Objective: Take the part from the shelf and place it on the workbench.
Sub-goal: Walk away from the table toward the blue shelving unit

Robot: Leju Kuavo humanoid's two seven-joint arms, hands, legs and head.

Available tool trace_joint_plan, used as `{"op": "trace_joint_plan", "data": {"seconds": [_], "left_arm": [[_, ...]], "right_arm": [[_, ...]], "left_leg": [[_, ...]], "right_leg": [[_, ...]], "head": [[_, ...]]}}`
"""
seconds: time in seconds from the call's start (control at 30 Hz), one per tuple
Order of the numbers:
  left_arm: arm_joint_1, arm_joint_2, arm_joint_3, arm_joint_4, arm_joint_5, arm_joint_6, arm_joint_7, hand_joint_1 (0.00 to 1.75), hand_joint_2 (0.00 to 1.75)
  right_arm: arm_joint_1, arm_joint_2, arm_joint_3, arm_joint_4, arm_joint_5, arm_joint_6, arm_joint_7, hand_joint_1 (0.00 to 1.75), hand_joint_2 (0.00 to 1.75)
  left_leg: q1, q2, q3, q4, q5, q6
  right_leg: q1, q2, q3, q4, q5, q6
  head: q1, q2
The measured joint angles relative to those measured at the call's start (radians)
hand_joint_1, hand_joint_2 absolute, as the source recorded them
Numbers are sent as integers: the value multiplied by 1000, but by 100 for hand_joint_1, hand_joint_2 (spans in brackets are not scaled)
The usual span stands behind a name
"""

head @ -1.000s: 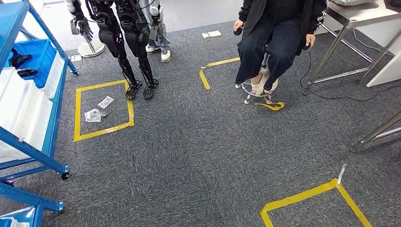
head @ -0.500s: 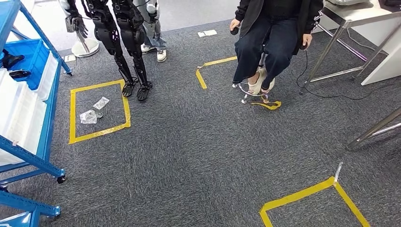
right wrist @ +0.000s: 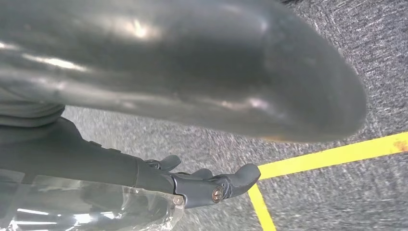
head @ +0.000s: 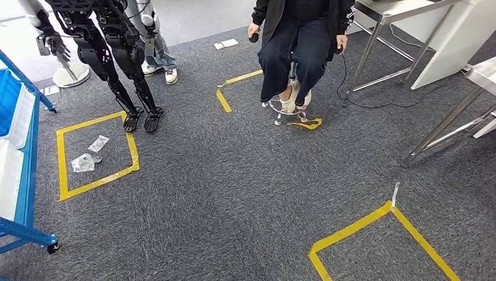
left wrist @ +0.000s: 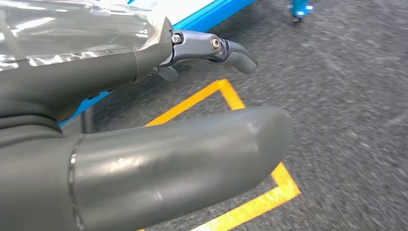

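Observation:
A part in a clear plastic bag lies against the dark fingers of my left hand, which holds it. In the right wrist view the same crinkled bag, with something dark inside, is held under the fingers of my right hand. The blue shelf with white bins stands at the far left of the head view. A metal-legged workbench comes in at the right edge.
A person sits on a stool straight ahead, beside another metal table. A black humanoid robot stands at the back left. Yellow tape squares mark the grey carpet; small plastic bags lie in the left one.
The camera has turned to the right: the shelf has slid towards the left edge, and the table legs on the right have come further into the picture.

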Motion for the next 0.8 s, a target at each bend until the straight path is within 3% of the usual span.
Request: {"op": "trace_joint_plan", "data": {"seconds": [0.03, 0.1, 0.13, 0.17, 0.23, 0.3, 0.33, 0.37, 0.4, 0.47, 0.53, 0.6, 0.67, 0.7, 0.8], "left_arm": [[0, 0, 0, 0, 0, 0, 0, 0, 0], [0, 0, 0, 0, 2, 0, 1, 0, 0], [-1, 0, 0, 0, 2, 0, 1, 0, 0], [-1, 0, 0, 0, 3, 0, 1, 0, 0], [-1, 0, 0, 0, 3, 0, 2, 0, 0], [-1, 0, 1, 0, 3, 0, 4, 0, 0], [-1, 0, 1, 0, 3, 0, 6, 0, 0], [-1, 0, 1, 0, 2, 0, 7, 0, 0], [-2, -1, 1, 0, 2, 0, 8, 0, 0], [-3, -1, 1, 0, 2, 0, 10, 0, 0], [-7, -2, 0, 0, 0, 0, 11, 0, 0], [-11, -2, 0, 0, -4, 0, 11, 0, 0], [-13, -1, -1, 0, -6, 0, 11, 0, 0], [-13, -1, -1, 0, -7, 0, 11, 0, 0], [-11, 0, -1, 0, -8, 0, 11, 0, 0]], "right_arm": [[-1, 0, 0, 0, -1, 4, 0, 0, 0], [0, 0, -3, 0, -4, 10, 0, 0, 0], [2, -1, -4, 0, -4, 12, 0, 0, 0], [2, -1, -6, 0, -5, 16, 0, 0, 0], [-1, -2, -7, 0, -6, 24, 1, 0, 0], [-3, -5, -8, 0, -5, 31, 4, 0, 0], [-2, -8, -8, 0, -4, 36, 7, 0, 0], [-1, -11, -8, 0, -2, 40, 9, 0, 0], [-1, -14, -8, -1, 1, 43, 12, 0, 0], [-1, -18, -7, -3, 17, 43, 15, 0, 0], [1, -20, -3, -4, 42, 42, 24, 0, 0], [4, -21, 2, -5, 55, 42, 33, 0, 0], [3, -22, 3, -5, 56, 42, 33, 0, 0], [1, -22, 3, -5, 56, 42, 32, 0, 0], [0, -23, 3, -6, 56, 42, 29, 0, 0]], "left_leg": [[-2, -13, 8, -18, 0, 1], [-6, 5, 11, -29, 3, 7], [-6, 18, 14, -35, 7, 13], [-5, 32, 18, -42, 12, 19], [-7, 64, 21, -49, 17, 27], [-9, 96, 18, -49, 17, 30], [-9, 111, 18, -49, 16, 30], [-8, 124, 18, -48, 16, 29], [-7, 133, 19, -48, 16, 28], [-9, 142, 17, -46, 13, 21], [-12, 142, 14, -44, 11, 9], [-11, 140, 14, -44, 13, -2], [-7, 123, 5, -24, -2, -13], [-5, 110, -12, 12, -26, -17], [1, 85, -105, 203, -119, -29]], "right_leg": [[-1, 10, -5, 0, 3, 4], [-6, 30, -16, 0, 8, 17], [-6, 23, -23, 4, 7, 20], [-5, 4, -36, 23, -4, 22], [-2, -48, -86, 121, -53, 17], [-2, -70, -145, 245, -100, 19], [-3, -74, -155, 271, -104, 25], [-5, -78, -143, 254, -94, 34], [-7, -84, -113, 202, -72, 44], [-10, -89, -28, 55, -26, 56], [-7, -91, 17, -16, -8, 48], [-3, -97, 18, -20, -6, 32], [-10, -103, 19, -25, -1, 18], [-14, -107, 19, -27, 1, 9], [-12, -120, 18, -28, 2, -4]], "head": [[0, 0], [0, 0], [1, 0], [2, 0], [6, 0], [7, 0], [7, 0], [7, 0], [7, 0], [8, 0], [5, 0], [1, 0], [1, 0], [1, 0], [0, 0]]}}
